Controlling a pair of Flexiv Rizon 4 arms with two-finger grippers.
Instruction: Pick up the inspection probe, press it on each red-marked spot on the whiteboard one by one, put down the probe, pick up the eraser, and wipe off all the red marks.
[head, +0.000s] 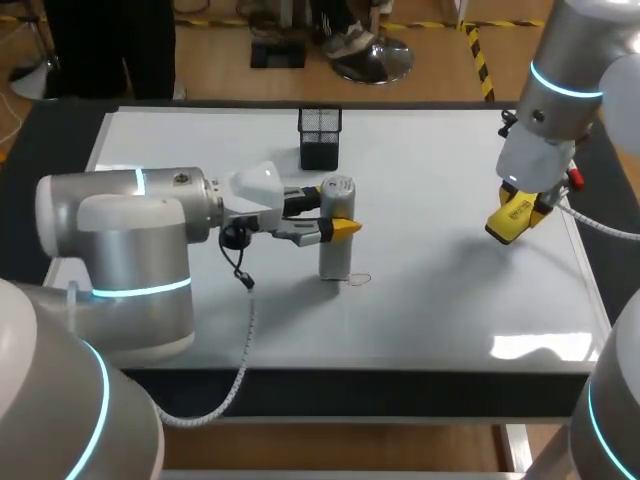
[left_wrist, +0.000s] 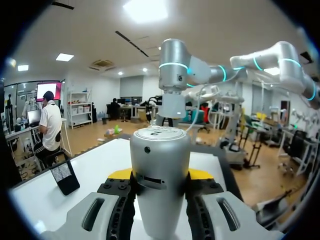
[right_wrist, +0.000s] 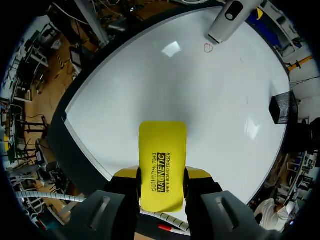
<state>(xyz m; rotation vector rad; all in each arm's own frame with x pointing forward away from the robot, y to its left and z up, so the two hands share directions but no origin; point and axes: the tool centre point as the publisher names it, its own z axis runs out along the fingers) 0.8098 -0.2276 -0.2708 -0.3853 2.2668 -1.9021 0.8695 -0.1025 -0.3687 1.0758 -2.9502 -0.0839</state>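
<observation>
Gripping inspection probe mid-body: left end effector clamped. Probe upright mid-whiteboard, just beside red mark. Judged rigid, smooth, likely slippery. Right end effector clamped on eraser, right side.

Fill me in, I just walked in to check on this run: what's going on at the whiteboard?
The left gripper is shut on the silver probe, holding it upright with its base at the whiteboard, just beside a small red circle rather than on it. The right gripper is shut on the yellow eraser, held above the board's right side. The circle is not yet wiped. A black mesh holder stands near the far edge.
</observation>
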